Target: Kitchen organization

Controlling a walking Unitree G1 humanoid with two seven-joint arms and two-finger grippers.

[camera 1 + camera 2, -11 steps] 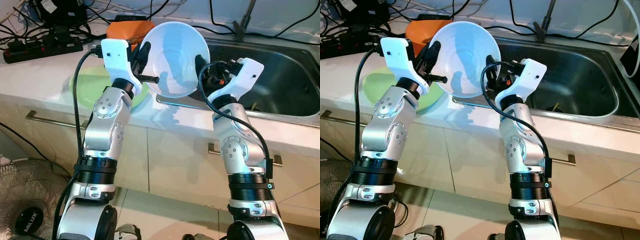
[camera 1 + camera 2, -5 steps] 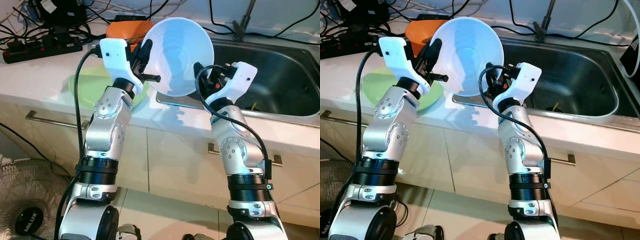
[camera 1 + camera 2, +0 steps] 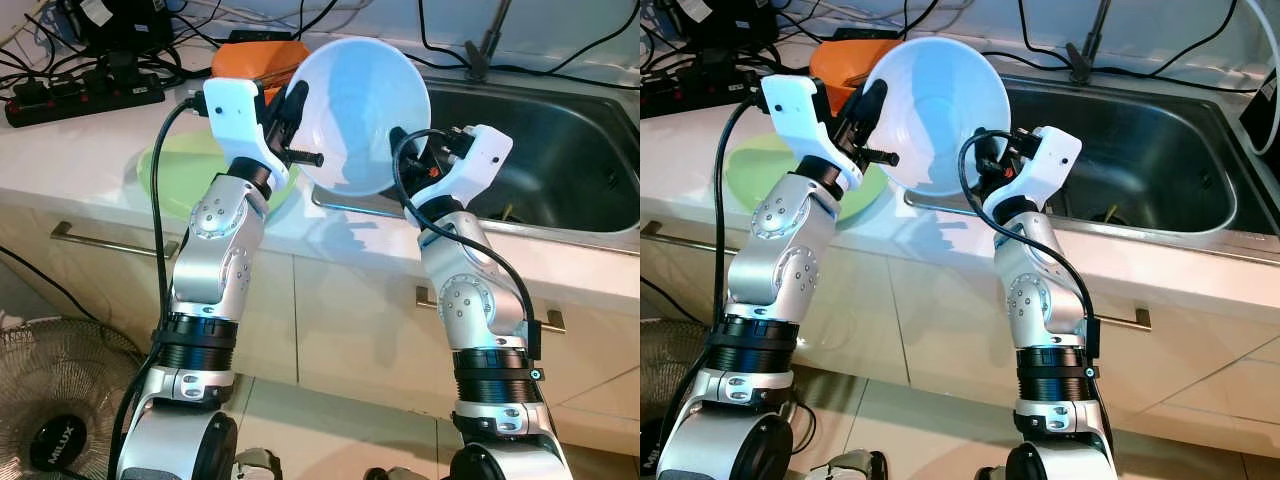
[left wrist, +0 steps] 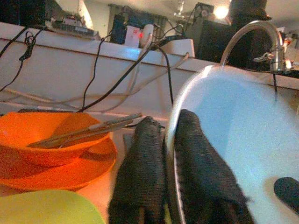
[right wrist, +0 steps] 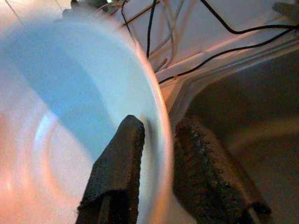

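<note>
A white bowl (image 3: 355, 110) hangs tilted toward me over the counter edge, just left of the sink (image 3: 560, 150). My left gripper (image 3: 290, 112) is shut on the bowl's left rim, with one finger inside and one outside (image 4: 140, 163). My right gripper (image 3: 405, 140) is at the bowl's lower right rim. Its fingers (image 5: 117, 172) straddle the rim with a visible gap on each side, so it stands open. A light green plate (image 3: 180, 170) lies on the counter under the left arm.
An orange bowl holding utensils (image 4: 46, 140) sits on an orange plate behind the green plate. A power strip (image 3: 90, 95) and cables lie at the back left. The faucet (image 3: 490, 40) stands behind the sink. A floor fan (image 3: 50, 400) stands low at the left.
The bowl has tipped up and shifted slightly right. The right gripper slid down and left along the rim, from the right side to the lower right. The left gripper kept its hold.
</note>
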